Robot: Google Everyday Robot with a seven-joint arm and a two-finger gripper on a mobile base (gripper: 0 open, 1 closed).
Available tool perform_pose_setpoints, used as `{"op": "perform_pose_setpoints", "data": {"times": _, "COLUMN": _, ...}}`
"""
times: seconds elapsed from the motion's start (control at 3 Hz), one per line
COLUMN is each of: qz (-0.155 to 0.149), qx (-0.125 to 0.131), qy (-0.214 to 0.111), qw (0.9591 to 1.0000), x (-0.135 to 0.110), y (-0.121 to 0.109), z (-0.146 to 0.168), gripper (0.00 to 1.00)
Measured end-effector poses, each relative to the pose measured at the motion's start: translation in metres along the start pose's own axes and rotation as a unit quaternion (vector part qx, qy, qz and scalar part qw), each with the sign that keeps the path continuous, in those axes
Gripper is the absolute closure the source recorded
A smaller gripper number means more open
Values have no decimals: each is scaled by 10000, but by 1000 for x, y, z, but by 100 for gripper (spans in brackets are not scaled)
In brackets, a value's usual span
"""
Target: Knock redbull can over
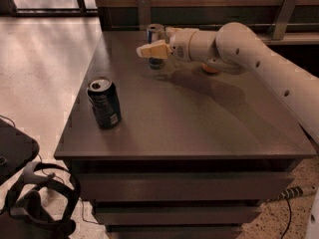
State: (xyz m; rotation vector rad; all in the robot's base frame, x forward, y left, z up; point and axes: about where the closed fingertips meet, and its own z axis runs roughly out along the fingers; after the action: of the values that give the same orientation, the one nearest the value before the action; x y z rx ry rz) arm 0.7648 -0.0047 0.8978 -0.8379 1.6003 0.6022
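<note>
The redbull can (154, 33) stands upright at the far edge of the dark table (199, 128), a slim blue and silver can with a silver top. My gripper (147, 50), with pale tan fingers, reaches in from the right and sits right in front of the can, covering its middle. Whether it touches the can I cannot tell. The white arm (259, 63) stretches across the table's right side.
A wider dark can with a white label patch (104, 102) stands upright near the table's front left edge. An orange round object (211, 68) lies behind the arm's wrist. A wall rail runs behind the table. Cables and a headset (35, 203) lie on the floor at left.
</note>
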Motion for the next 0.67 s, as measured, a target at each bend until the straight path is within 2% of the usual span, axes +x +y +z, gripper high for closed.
{"op": "perform_pose_setpoints", "data": {"times": 0.33, "qz": -5, "qx": -19, "qy": 4, "qw": 10000, "x": 0, "y": 2, "z": 2, "gripper": 44}}
{"op": "perform_pose_setpoints", "data": {"times": 0.67, "qz": -12, "qx": -44, "qy": 21, "qw": 10000, "x": 0, "y": 5, "z": 4, "gripper": 75}}
